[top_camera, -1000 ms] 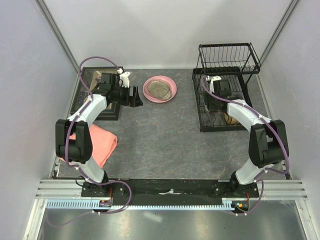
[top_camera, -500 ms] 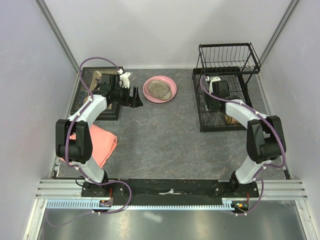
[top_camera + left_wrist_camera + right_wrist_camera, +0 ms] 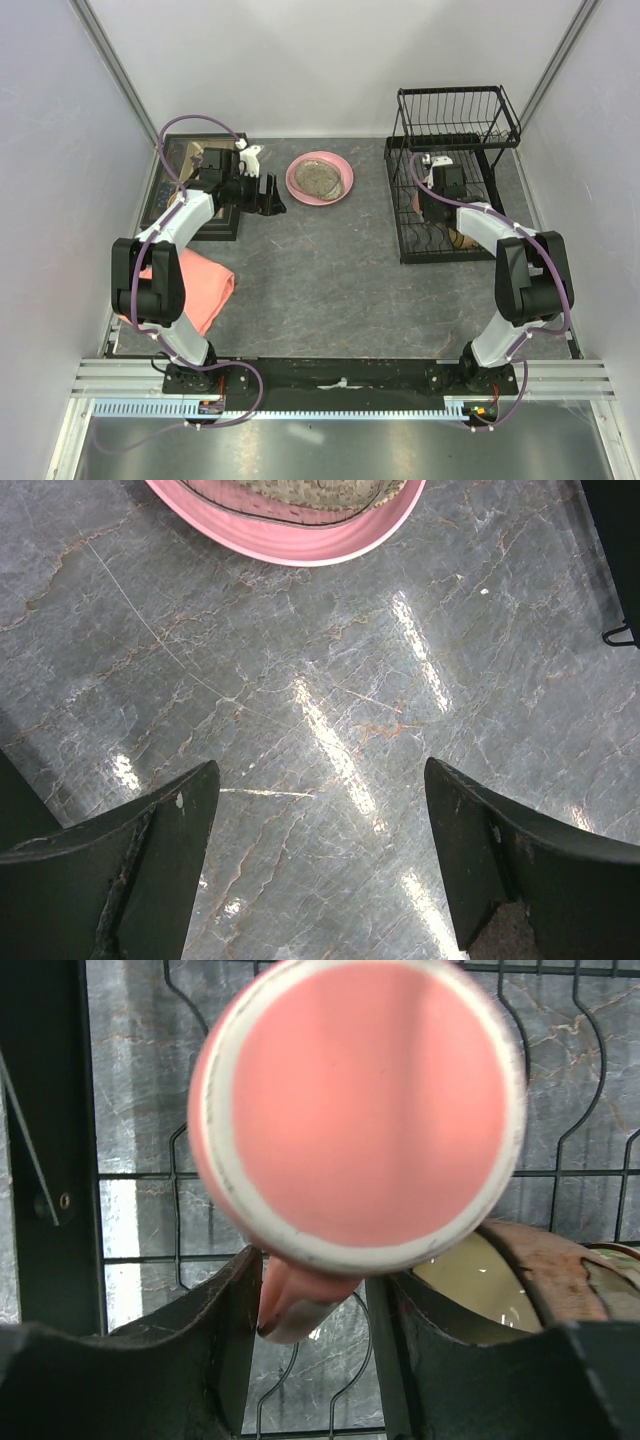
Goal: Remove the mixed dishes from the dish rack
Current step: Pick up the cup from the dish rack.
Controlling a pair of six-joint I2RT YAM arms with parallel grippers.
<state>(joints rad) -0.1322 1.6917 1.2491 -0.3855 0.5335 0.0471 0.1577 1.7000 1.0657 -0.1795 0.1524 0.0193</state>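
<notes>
The salmon-pink mug (image 3: 360,1110) stands bottom-up in the lower tier of the black wire dish rack (image 3: 458,120). Its handle (image 3: 300,1305) sits between my right gripper's (image 3: 312,1270) fingers, which have closed in against it. The amber-brown bowl (image 3: 530,1270) lies in the rack just to the right of the mug. On the table to the left of the rack, the speckled plate (image 3: 320,178) rests on the large pink plate (image 3: 300,182). My left gripper (image 3: 320,775) hangs open and empty over bare table, just short of the pink plate's rim (image 3: 300,545).
A dark rectangular tray (image 3: 225,225) of small items lies at the back left, under the left arm. A folded salmon-pink cloth (image 3: 200,285) lies near the left arm's base. Rack wires (image 3: 590,1110) surround the right gripper. Walls close in both sides.
My right gripper's jaws have narrowed onto the mug's handle, and that arm has shifted slightly in the rack. The left arm has barely moved.
</notes>
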